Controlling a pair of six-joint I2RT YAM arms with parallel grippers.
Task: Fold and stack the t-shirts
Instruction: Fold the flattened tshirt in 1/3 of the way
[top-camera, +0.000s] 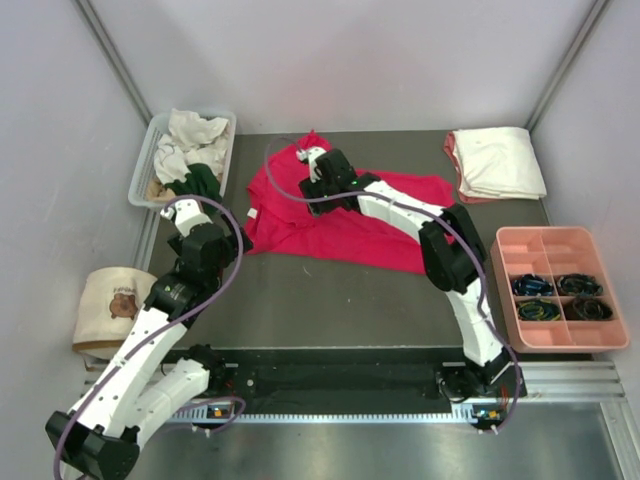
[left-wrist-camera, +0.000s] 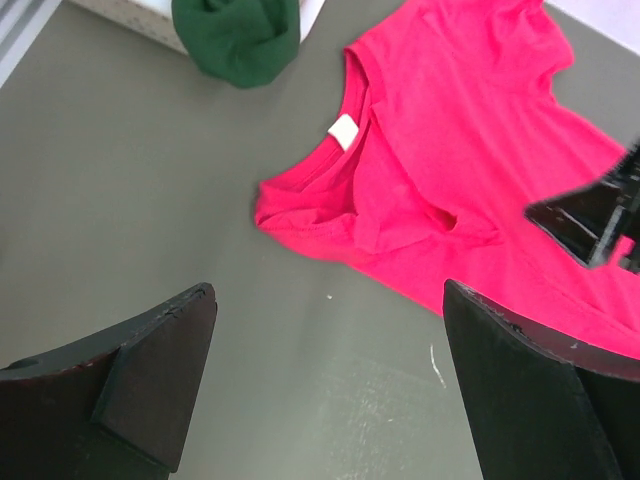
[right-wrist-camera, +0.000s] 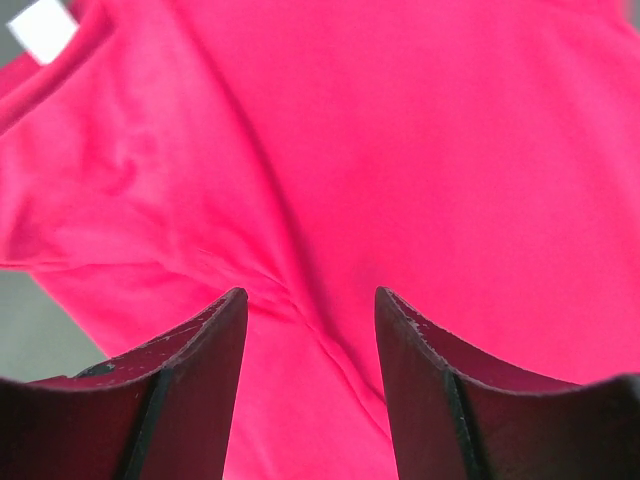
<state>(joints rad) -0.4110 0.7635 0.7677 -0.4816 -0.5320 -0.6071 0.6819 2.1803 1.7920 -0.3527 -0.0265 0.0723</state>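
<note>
Crimson t-shirt (top-camera: 300, 225) spread at the table centre, with its white neck label (left-wrist-camera: 343, 131) toward 9 o'clock. The right gripper (right-wrist-camera: 310, 300) hangs over the shirt's 11 o'clock part, jaws partly spread and pinching nothing. The left gripper (left-wrist-camera: 330, 290), jaws spread wide and empty, is at the shirt's 8 o'clock above the bare table (top-camera: 330, 310).

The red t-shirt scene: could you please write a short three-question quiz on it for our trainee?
1. True or false: the red t-shirt is already folded.
2. Which arm's gripper is above it: A left, B right?
3. Fill in: the dark green shirt spills over the rim of the white ___.
Key: 1 false; 2 B, the right gripper; 3 bin.
</note>
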